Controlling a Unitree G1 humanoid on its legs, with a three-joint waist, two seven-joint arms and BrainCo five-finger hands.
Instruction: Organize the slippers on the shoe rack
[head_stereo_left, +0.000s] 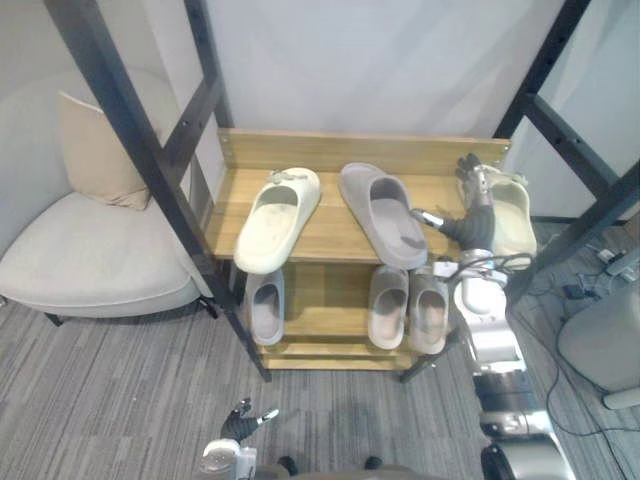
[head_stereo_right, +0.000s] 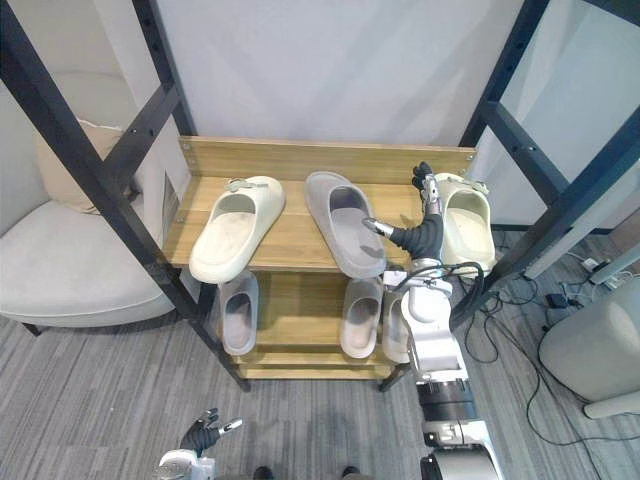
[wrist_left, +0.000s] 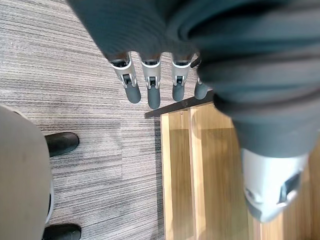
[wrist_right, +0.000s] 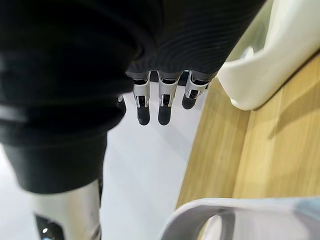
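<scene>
The right hand (head_stereo_right: 424, 232) is up at the top shelf of the wooden shoe rack (head_stereo_right: 300, 160). Its fingers (wrist_right: 160, 102) are straight and close side by side, holding nothing, and point toward the rack's back board. The right-hand cream slipper (head_stereo_right: 466, 225) lies just beside the fingers on their outer side. The grey slipper (head_stereo_right: 343, 222) lies on the thumb side, with the thumb stretched out over its near edge; whether they touch cannot be told. A second cream slipper (head_stereo_right: 235, 226) lies on the same shelf, well past the grey one from the fingers.

On the lower shelf, below the fingers, stand a grey pair (head_stereo_left: 388, 305) and, further off, a single grey slipper (head_stereo_left: 265, 305).

The left hand (head_stereo_left: 240, 422) hangs low over the carpet floor (wrist_left: 75, 75), its fingers (wrist_left: 152, 90) straight, slightly spread and empty, with the tips near the rack's bottom corner.
</scene>
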